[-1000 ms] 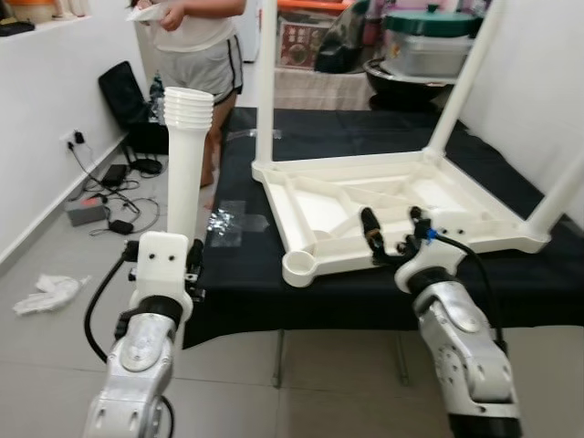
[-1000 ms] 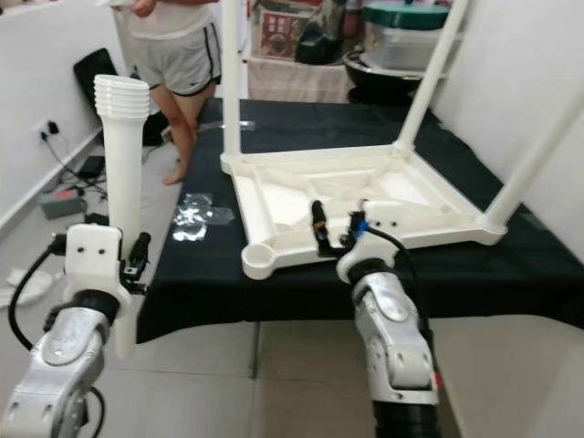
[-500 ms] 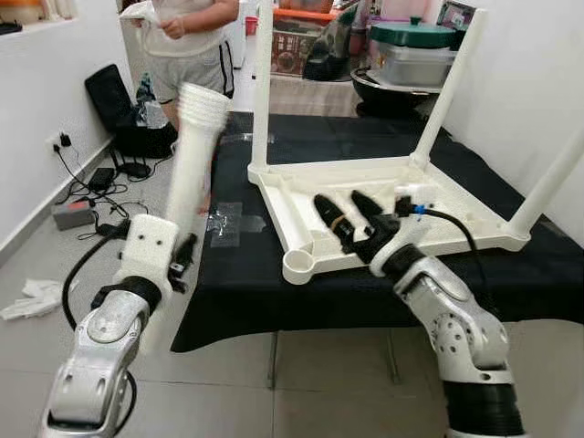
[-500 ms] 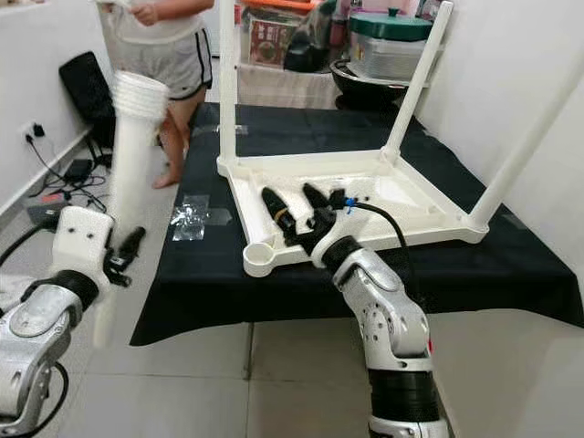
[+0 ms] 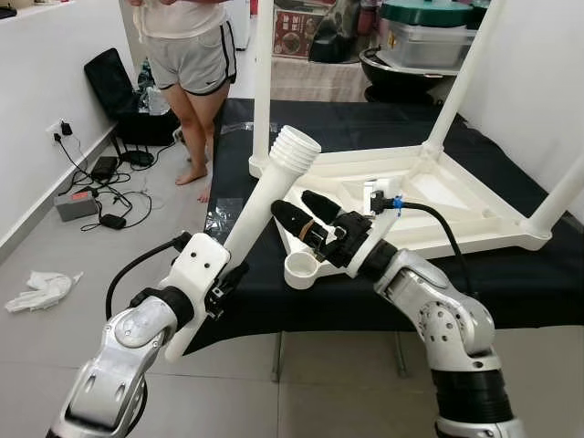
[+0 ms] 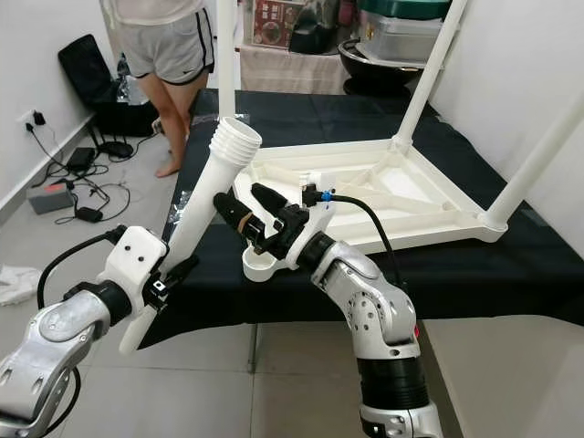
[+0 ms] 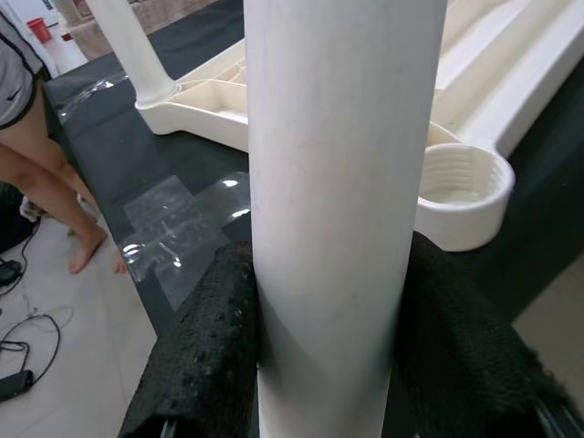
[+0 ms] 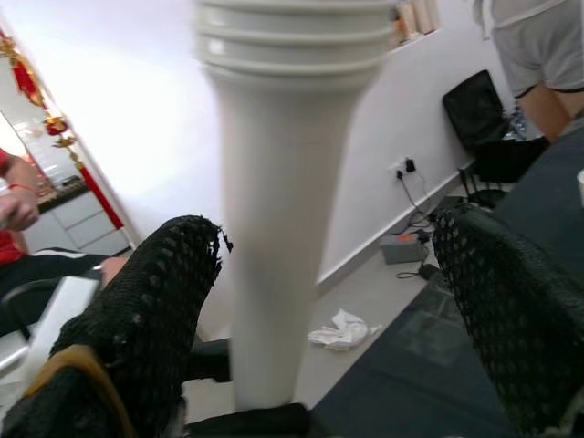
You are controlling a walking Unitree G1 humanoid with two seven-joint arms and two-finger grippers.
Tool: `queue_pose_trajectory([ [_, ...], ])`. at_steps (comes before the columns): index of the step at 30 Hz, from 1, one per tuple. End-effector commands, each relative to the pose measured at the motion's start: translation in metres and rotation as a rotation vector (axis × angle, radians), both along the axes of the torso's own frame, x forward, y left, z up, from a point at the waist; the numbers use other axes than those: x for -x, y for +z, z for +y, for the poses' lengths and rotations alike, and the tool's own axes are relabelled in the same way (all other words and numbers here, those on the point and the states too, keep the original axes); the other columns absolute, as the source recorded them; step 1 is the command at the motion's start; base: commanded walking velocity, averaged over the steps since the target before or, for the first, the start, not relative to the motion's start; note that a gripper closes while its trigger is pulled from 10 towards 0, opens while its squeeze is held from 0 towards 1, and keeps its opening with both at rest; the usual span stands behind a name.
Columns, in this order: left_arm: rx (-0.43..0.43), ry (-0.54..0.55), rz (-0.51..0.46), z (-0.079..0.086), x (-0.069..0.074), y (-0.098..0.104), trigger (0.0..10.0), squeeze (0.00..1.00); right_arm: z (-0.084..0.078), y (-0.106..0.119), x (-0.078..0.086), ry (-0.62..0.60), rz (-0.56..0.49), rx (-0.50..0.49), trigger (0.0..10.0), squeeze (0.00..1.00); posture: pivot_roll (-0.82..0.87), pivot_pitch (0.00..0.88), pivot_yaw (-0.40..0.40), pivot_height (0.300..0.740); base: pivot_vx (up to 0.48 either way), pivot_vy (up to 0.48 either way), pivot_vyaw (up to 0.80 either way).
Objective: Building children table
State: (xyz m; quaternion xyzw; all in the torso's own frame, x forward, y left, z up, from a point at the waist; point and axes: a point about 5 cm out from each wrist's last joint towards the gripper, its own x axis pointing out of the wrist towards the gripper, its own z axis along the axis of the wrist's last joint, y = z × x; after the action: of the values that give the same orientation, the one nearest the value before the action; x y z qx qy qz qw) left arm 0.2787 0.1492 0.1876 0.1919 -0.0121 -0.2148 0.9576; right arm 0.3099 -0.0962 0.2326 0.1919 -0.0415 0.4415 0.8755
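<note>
Pinching a tilted white leg (image 5: 265, 196), the left tool (image 5: 219, 290); right tool (image 5: 306, 217) spread beside it; no readable writing.

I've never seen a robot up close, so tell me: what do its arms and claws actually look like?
Both arms are jointed silver metal. The left arm ends in a white boxy wrist block, with a black cable looping beside it. The right arm carries a black cable with a small blue fitting. Each claw, left claw and right claw, has two long black fingers with a textured, mesh-like surface.
</note>
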Motion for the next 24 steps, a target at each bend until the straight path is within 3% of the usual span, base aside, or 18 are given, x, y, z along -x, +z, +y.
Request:
queue_pose_trajectory([
  [1,-0.013,0.009,-0.023,0.004,-0.002,0.004,10.0,0.0,0.001,0.004,0.003,0.024,-0.012,-0.007,10.0,0.0,0.13,0.098,-0.105,0.74,0.0,0.0,0.0],
  [11,-0.03,0.038,-0.055,0.013,-0.01,0.011,10.0,0.0,0.007,0.006,0.006,0.055,-0.015,-0.016,10.0,0.0,0.13,0.089,-0.1,0.74,0.0,0.0,0.0],
  [24,-0.02,-0.022,-0.064,-0.004,-0.024,0.014,10.0,0.0,0.019,0.015,-0.006,-0.022,-0.011,-0.056,10.0,0.0,0.12,0.094,-0.091,0.74,0.0,0.0,0.0],
])
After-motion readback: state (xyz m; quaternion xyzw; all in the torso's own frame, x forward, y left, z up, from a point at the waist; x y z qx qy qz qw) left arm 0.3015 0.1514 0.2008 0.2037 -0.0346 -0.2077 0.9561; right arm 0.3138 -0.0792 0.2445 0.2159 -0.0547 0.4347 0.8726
